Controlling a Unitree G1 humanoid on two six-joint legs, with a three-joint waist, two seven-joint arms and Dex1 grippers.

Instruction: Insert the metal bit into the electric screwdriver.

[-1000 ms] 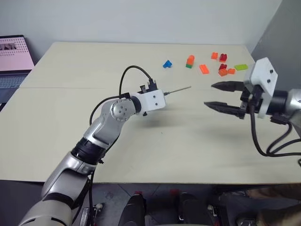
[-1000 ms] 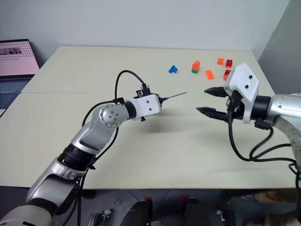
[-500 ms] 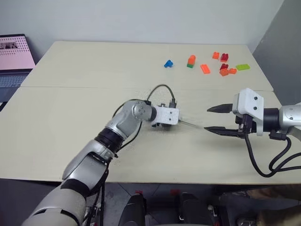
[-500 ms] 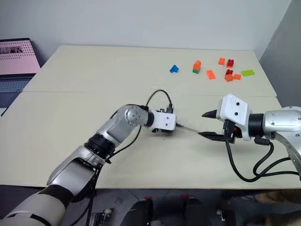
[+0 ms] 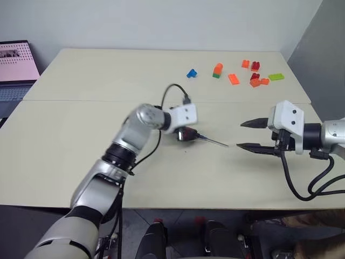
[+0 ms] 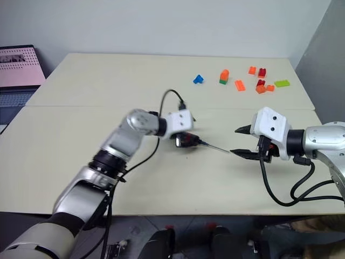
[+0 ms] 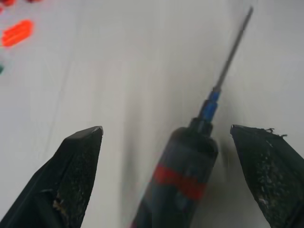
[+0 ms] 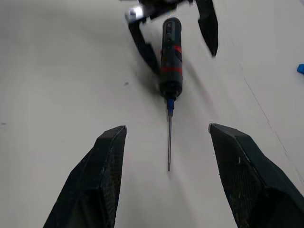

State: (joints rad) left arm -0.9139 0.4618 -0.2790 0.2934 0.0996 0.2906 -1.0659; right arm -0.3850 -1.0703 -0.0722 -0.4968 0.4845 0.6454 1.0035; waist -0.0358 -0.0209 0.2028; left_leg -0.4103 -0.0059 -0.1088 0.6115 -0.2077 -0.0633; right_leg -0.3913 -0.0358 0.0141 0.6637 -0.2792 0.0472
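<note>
Having just spread wide, the left gripper (image 7: 175,142) is leaving the electric screwdriver (image 8: 170,52), metal bit (image 8: 168,142) seated, mid-tabletop (image 5: 81,113), while the empty right gripper (image 5: 249,135) is waiting half-open, suggesting completion.

We see electric screwdriver (image 5: 186,134) lying on tabletop (image 5: 81,135) between spread jaws of left gripper (image 8: 173,28), gaps either side. Metal bit (image 5: 212,142) juts toward 4 o'clock at right gripper (image 5: 249,135), jaws apart, bare tabletop between. Toy bricks (image 5: 253,78) cluster well apart at 1 o'clock. Laptop (image 5: 16,70) off 10 o'clock edge.
</note>
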